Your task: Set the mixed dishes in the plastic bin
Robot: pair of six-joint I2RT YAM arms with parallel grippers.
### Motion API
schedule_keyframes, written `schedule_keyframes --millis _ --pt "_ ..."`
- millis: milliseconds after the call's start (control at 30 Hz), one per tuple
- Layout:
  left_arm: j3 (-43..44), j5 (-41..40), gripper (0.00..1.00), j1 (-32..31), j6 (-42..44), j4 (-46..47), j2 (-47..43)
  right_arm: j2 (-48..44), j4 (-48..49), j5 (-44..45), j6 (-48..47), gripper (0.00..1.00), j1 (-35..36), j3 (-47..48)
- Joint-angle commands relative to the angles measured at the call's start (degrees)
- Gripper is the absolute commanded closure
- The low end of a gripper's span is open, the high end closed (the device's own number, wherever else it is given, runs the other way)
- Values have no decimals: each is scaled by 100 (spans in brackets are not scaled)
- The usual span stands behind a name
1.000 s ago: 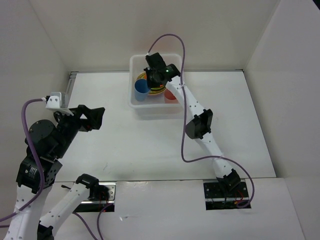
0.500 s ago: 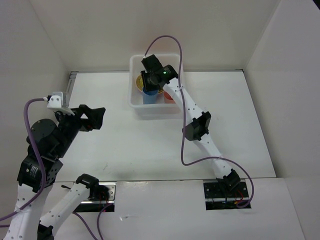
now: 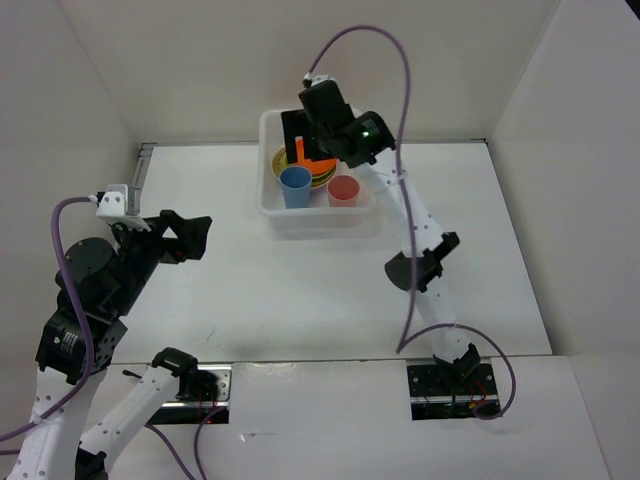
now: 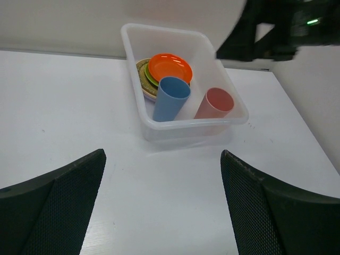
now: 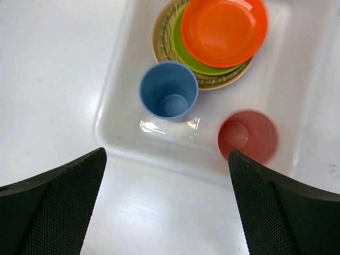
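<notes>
- Blue plastic cup [image 5: 169,90] is down. It stands upright, mouth up, inside the white translucent plastic bin [image 3: 268,208], close to the bin's near wall.
- A second ago the right tool [image 3: 305,140] was shut and sunk low in the bin at that cup. Now it has sprung wide apart and lifted above the bin, holding nothing.
- That looks like a clean release, with the cup on its own and not tipping.
- Just beside it, toward the right edge of the tabletop [image 3: 250,300], the pink plastic cup [image 5: 248,135] also stands upright in the bin.
- Behind the cups is a stack: a round orange plate [image 5: 224,29] on a lime green plate [image 5: 183,50] on a woven bamboo plate [image 5: 161,32]. Whether more plates hide underneath, I cannot tell.
- The bin sits at the middle of the tabletop's far edge, and every dish I can see is in it.
- The left tool [image 3: 188,237] hangs over the left side of the tabletop, well apart from the bin, spread wide and carrying nothing.
- My judgement is that the task is at or near its finish.
</notes>
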Motion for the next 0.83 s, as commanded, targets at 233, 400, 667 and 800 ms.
schedule_keyframes --millis 233,400,667,800 --pt "-300 192 5 -15 172 669 -12 -4230 29 1363 851 0 514 -4650" --pt "-406 307 3 -15 172 731 243 -6199 1670 1663 904 0 514 -8256" --pt "-467 588 1 -15 49 888 296 -6745 2753 462 1572 0 452 -9958" --pt "-520 641 1 -15 -65 889 296 -7052 3764 -383 1344 0 347 -10329"
